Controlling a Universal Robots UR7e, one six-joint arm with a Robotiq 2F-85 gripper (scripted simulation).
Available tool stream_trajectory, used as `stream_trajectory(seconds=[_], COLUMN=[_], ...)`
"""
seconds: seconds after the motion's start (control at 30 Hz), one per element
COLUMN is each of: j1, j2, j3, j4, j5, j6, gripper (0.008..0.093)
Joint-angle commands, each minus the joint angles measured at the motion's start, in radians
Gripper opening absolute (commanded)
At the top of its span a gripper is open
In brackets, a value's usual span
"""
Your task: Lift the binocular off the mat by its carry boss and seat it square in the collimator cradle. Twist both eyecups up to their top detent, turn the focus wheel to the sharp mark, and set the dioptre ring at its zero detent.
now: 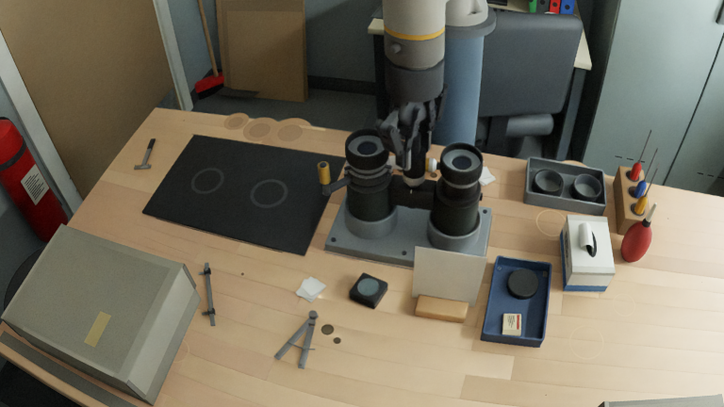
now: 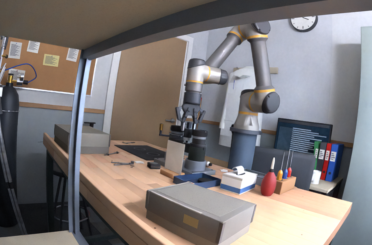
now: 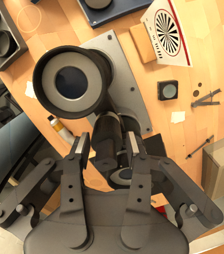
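Observation:
In the middle of the bench the black binocular (image 1: 412,184) stands upright in the grey collimator cradle (image 1: 407,232), its two eyecups (image 1: 367,148) (image 1: 461,162) facing up. Between the barrels sit the ribbed focus wheel (image 3: 106,129) and the square carry boss (image 3: 105,155). The black mat (image 1: 243,189) to the left of the cradle is empty, with two faint rings on it. My gripper (image 3: 106,148) hangs straight down between the eyecups, its fingers on either side of the boss and wheel. It is open and holds nothing.
A grey tray (image 1: 565,185) with two caps lies right of the cradle, and a blue tray (image 1: 517,300) in front. A test chart card (image 1: 447,275) stands on a wooden block before the cradle. A crank with a yellow knob (image 1: 323,172) sticks out at the cradle's left.

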State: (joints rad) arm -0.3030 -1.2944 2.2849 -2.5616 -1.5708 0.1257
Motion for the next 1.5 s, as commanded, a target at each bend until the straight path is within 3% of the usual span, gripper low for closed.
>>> stream_trajectory(seconds=[0.0, 1.47], j1=[0.000, 0.000], j2=[0.000, -0.002], j3=[0.000, 0.003], j4=[0.000, -0.002], j5=[0.000, 0.000], j6=[0.000, 0.000], gripper=[0.0484, 0.0388])
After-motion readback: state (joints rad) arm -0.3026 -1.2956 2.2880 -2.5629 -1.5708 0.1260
